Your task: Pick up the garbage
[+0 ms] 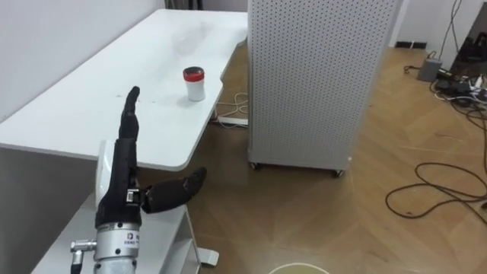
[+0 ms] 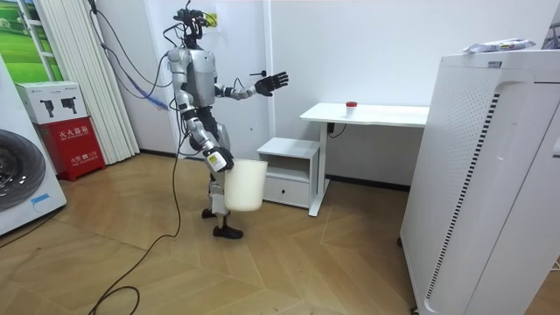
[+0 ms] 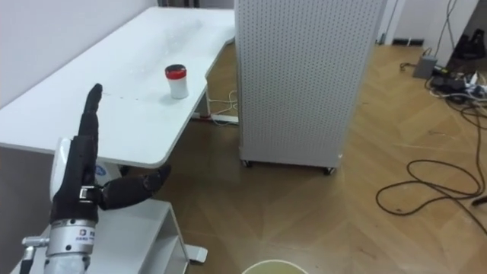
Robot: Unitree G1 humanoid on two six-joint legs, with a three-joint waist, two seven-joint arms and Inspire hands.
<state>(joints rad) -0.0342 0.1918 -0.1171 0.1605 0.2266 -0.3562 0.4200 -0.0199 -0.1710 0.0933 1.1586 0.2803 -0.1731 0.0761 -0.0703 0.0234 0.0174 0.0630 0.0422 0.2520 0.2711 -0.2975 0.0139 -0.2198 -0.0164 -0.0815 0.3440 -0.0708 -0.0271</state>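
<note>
A small white cup with a red lid (image 1: 195, 84) stands near the front edge of the white desk (image 1: 91, 114); in the room view the cup (image 2: 351, 105) is a small red dot on the desk top. My left hand (image 1: 125, 152) is raised and open, fingers straight and pointing towards the cup, thumb out to the side, still well short of it. My right hand (image 2: 219, 160) hangs low at my side, curled on the rim of a white bucket (image 2: 243, 185). The bucket's rim (image 1: 300, 268) peeks in at the bottom edge of the left eye view.
A tall white perforated cabinet (image 1: 319, 76) on castors stands right of the desk. A low white drawer unit (image 2: 289, 171) sits beside the desk's near end. Dark cables (image 1: 441, 190) lie on the wooden floor at the right.
</note>
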